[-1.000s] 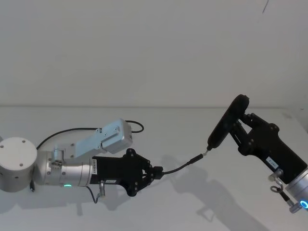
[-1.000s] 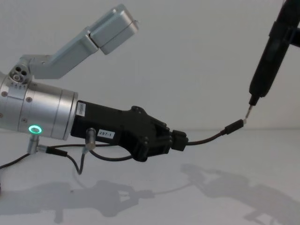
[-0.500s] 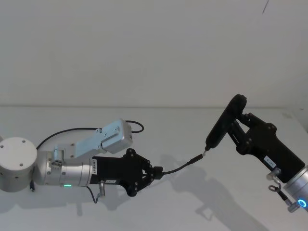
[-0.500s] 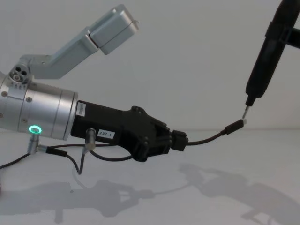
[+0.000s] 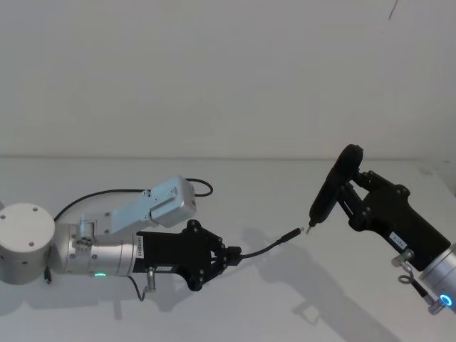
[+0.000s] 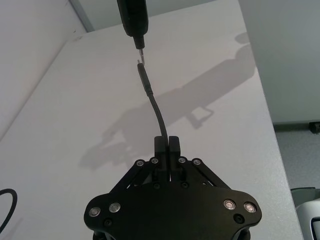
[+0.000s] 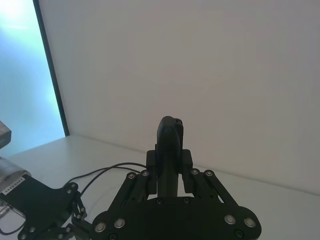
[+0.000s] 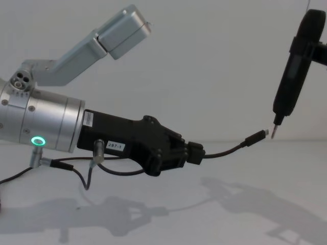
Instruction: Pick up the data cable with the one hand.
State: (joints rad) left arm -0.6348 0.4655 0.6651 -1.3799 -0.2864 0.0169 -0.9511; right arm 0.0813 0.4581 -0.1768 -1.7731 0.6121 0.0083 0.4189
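Observation:
The data cable (image 5: 265, 247) is a thin black lead, and my left gripper (image 5: 232, 255) is shut on it low over the white table. From the closed fingers (image 6: 166, 143) the cable (image 6: 158, 107) arcs upward to its small black plug (image 8: 255, 138) with a silver tip. My right gripper (image 5: 348, 195) is shut on a slender black tool (image 8: 293, 76) with a thin metal tip. That tip hangs right beside the plug's silver end; I cannot tell whether they touch. In the right wrist view the tool (image 7: 170, 132) stands between that gripper's fingers (image 7: 185, 162).
A black lead (image 5: 107, 193) loops on the table (image 5: 285, 306) behind my left arm. A short dark wire (image 8: 86, 171) with silver connectors hangs under the left wrist. A pale wall rises behind the table's far edge.
My right gripper has lowered the black tool slightly and shifted it a little rightward, so its tip is now level with the plug's end instead of above it. The left gripper and cable have not moved.

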